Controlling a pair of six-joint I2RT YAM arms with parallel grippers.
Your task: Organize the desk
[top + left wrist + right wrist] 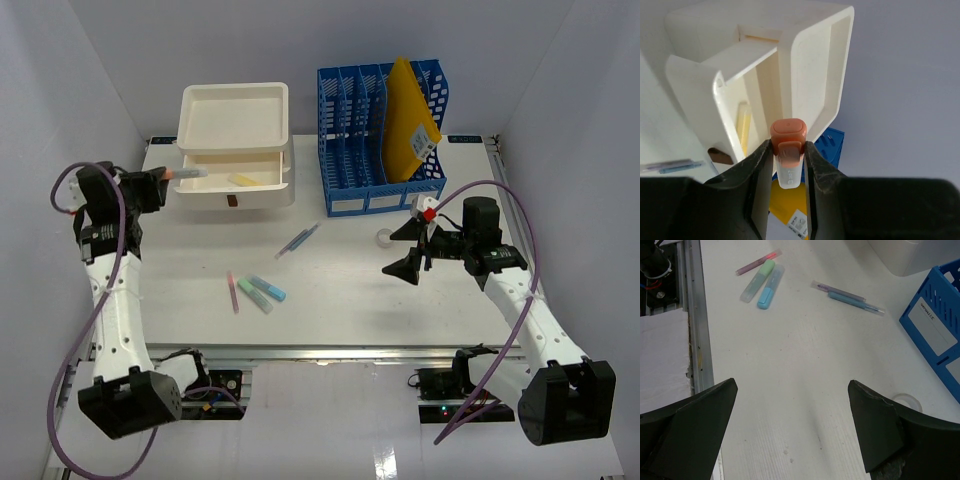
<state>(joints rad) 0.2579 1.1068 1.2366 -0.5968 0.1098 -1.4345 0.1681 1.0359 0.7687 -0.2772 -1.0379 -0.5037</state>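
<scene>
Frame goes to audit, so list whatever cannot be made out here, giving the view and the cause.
Orange-capped highlighter: left wrist view, barrel length unclear, seen nearly end-on.
Yellow item in the open drawer: top view, too small to identify.
Clear ring: right wrist view, partly behind the right tool.
Label on the blue file rack: print too small, top and right wrist views.

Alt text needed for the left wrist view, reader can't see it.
The left gripper holds an orange-capped highlighter close to a white drawer box, whose open drawer contains a yellow marker. A blue rack shows behind.
</scene>
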